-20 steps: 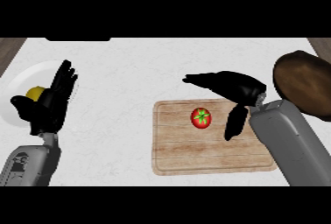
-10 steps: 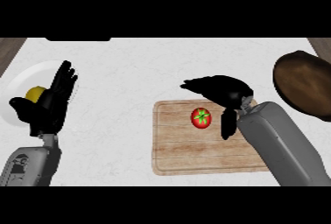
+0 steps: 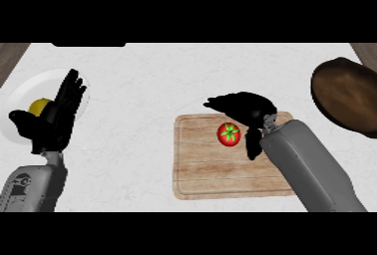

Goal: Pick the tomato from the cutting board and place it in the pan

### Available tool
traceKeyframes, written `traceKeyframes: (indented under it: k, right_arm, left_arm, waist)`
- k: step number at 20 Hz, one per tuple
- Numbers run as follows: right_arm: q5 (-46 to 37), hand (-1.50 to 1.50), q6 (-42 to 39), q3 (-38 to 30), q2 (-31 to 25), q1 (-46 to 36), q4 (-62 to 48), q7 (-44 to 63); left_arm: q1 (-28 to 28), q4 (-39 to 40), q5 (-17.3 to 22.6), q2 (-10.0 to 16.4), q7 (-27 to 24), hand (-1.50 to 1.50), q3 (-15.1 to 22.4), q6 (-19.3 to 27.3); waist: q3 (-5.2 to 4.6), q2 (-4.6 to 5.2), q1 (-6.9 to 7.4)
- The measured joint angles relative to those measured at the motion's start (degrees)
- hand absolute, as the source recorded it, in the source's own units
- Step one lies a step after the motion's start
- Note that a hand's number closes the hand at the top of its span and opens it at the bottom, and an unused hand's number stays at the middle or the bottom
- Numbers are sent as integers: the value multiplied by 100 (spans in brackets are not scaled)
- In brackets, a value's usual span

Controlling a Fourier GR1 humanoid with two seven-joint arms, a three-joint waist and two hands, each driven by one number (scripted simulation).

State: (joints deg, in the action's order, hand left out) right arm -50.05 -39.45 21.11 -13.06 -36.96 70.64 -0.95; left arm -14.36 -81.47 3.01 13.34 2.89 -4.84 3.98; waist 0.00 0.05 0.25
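Arching over the round red tomato (image 3: pixel 230 134) on the pale wooden cutting board (image 3: pixel 221 175), the robot's black right hand (image 3: pixel 247 103) holds nothing, fingers parted, the fruit just left of its thumb, the dark round pan (image 3: pixel 346 94) farther right.

Single head view, steeply down on the counter (image 3: pixel 154 79) (close, not mirrored)

— What lies on the bench (image 3: pixel 147 79)?
— It is pale and speckled, and it carries three things. A wooden cutting board (image 3: pixel 213 174) lies flat on it.
— And around the cutting board?
— A white plate (image 3: pixel 18 97) lies well apart to its left. A dark brown pan (image 3: pixel 346 99) lies to its right, further back, cut by the view's edge.
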Motion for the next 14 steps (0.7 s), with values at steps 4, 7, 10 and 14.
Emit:
traceKeyframes:
  k: [4, 7, 10, 14]
  right_arm:
    - [-280, -150, 31, -7, 46, 34, -159, -150]
    - [-464, -150, 62, -28, 193, -54, -468, -200]
    - [-648, -150, 148, 24, 345, 21, -644, -241]
    - [-753, 150, 183, 87, 332, 20, -770, -666]
  left_arm:
    - [103, -166, -123, -160, 63, 0, 95, 88]
    - [46, -102, -144, -179, 49, 0, 49, 76]
    - [72, -165, -188, -216, 93, 0, 44, 103]
    - [149, -299, -256, -277, 135, 0, 95, 125]
  waist:
    - [0, -2, 0]
    - [0, -1, 4]
    - [0, -2, 5]
    - [-2, -10, 5]
